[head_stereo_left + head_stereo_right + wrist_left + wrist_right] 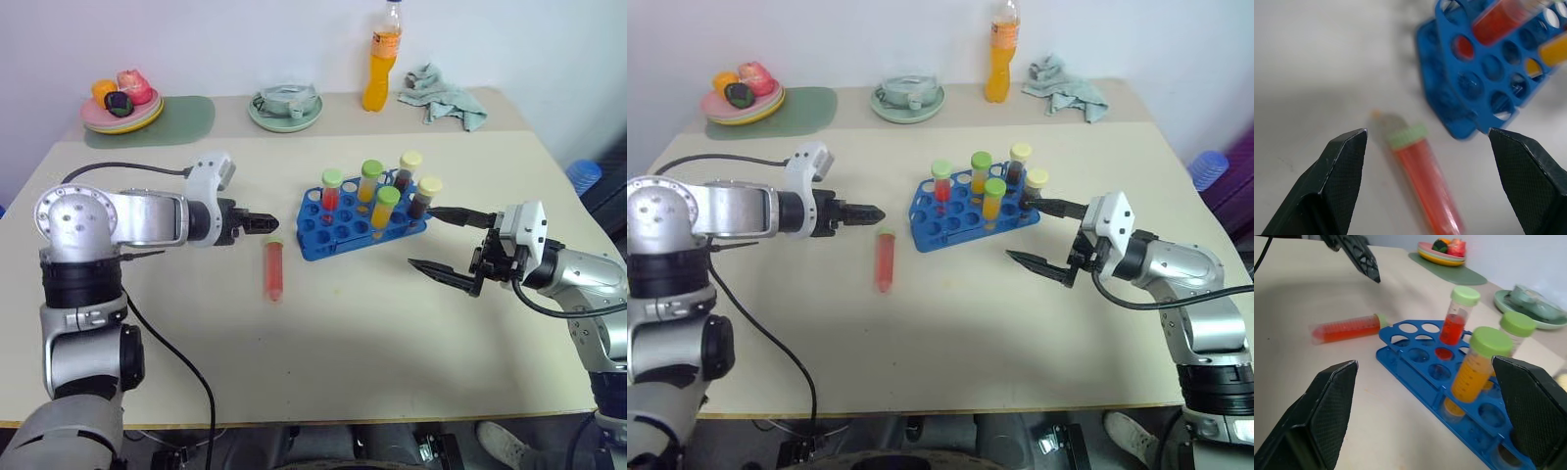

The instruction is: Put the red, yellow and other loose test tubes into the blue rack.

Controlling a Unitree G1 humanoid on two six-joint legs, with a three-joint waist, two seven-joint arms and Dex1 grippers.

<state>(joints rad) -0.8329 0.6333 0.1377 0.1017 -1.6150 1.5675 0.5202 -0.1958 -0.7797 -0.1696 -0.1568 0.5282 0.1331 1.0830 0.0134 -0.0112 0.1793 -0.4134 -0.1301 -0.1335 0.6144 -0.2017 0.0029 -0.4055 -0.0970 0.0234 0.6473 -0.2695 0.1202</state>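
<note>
Lying flat on the beige table (323,352), a red test tube (272,270) with a pale green cap rested a little left of centre in the head views, its cap end pointing toward the top of the frame. Just to its right stood the blue rack (338,232), near the middle of the frame, apart from the loose tube. Five capped tubes stood upright in the rack: a red tube (331,192) at its left end, two orange-yellow tubes (386,208) with green caps, and two dark tubes (422,199) with pale yellow caps at its right end.

The left gripper (263,222) reached in from the left of the frame, its tip just above and beside the capped end of the loose tube without touching it. In the left wrist view its two fingers (1342,166) were spread wide with the tube lying between and beyond them, nothing grasped. The right gripper (446,242) sat at the right of the frame, just beside the rack's right end, its two fingers (441,271) parted wide and empty.

Along the top of the frame were a plate of toy food (122,106) at upper left, a green dish (285,106), an orange drink bottle (383,57) and a crumpled cloth (443,95).
</note>
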